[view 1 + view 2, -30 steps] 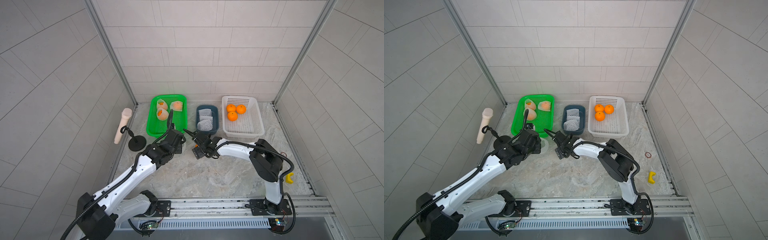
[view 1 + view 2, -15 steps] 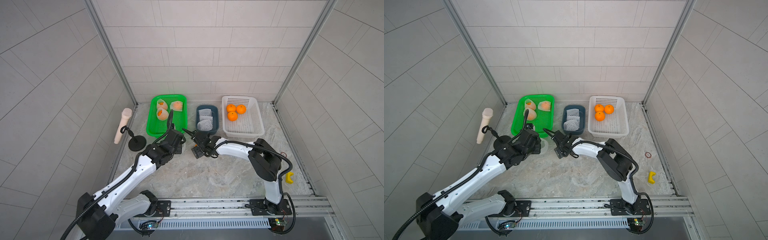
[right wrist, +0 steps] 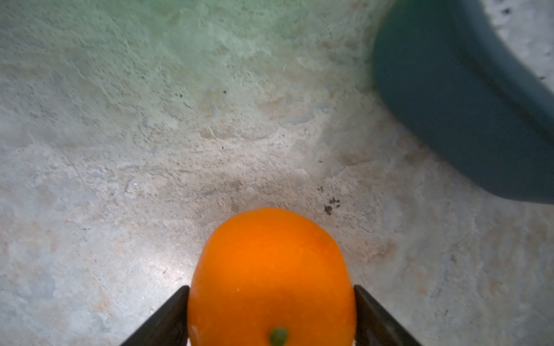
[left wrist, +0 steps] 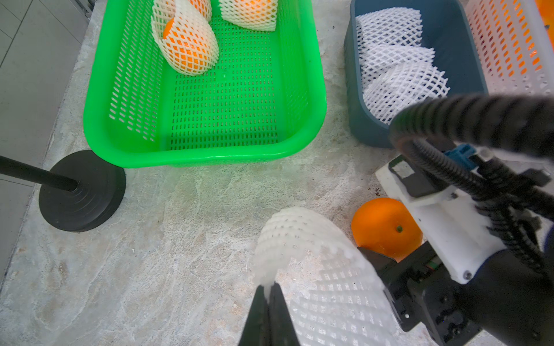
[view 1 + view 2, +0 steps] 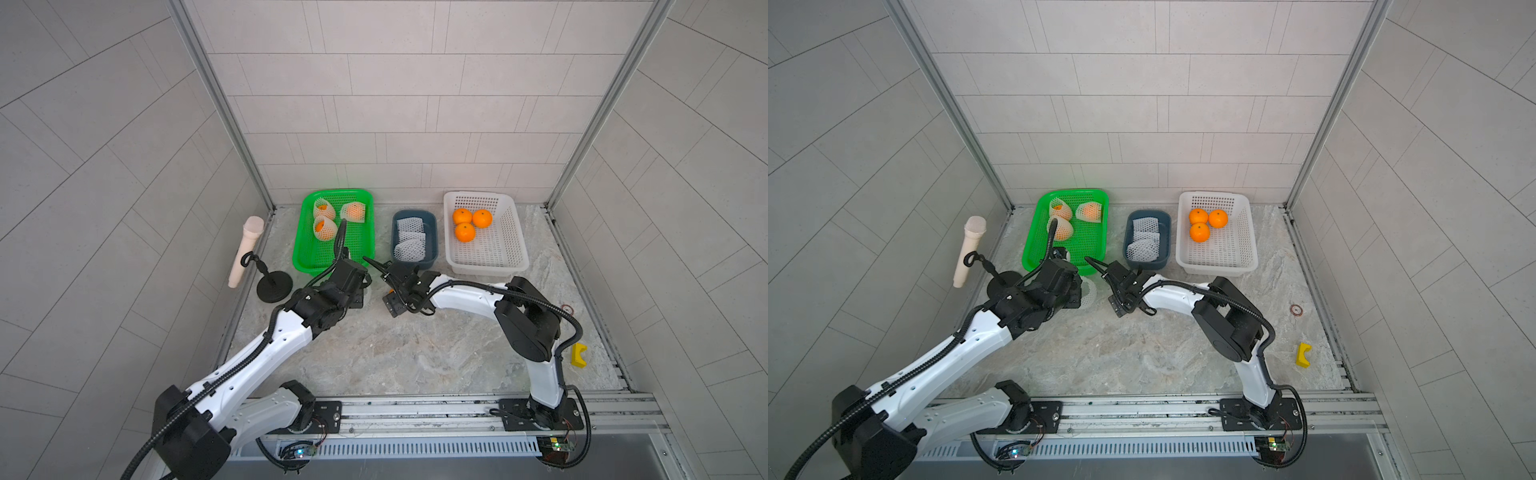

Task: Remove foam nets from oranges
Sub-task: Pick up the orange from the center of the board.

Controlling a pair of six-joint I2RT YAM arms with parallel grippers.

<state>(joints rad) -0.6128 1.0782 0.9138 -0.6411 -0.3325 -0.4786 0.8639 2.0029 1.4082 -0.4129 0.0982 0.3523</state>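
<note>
— White foam net [image 4: 314,269]: we are pinching its edge with our left gripper [image 4: 267,295], jaws pressed together, just beside the bare orange [image 4: 383,227].
— Yes, and our right gripper [image 3: 271,289] is clamping that orange, one jaw on each side, near the blue bin [image 3: 464,104].
— Three netted oranges [image 5: 325,229] are lying in the green basket [image 5: 332,268].

Back row from my left: tray [image 5: 308,259] holding three netted oranges [image 5: 325,229] | bin [image 5: 433,245] holding foam nets [image 5: 409,245] | basket [image 5: 514,245] holding three bare oranges [image 5: 464,232] | before the tray-bin gap I see loose orange [image 4: 383,227], loose net [image 4: 314,257] just left of it | stand [image 5: 273,287] left of tray
</note>
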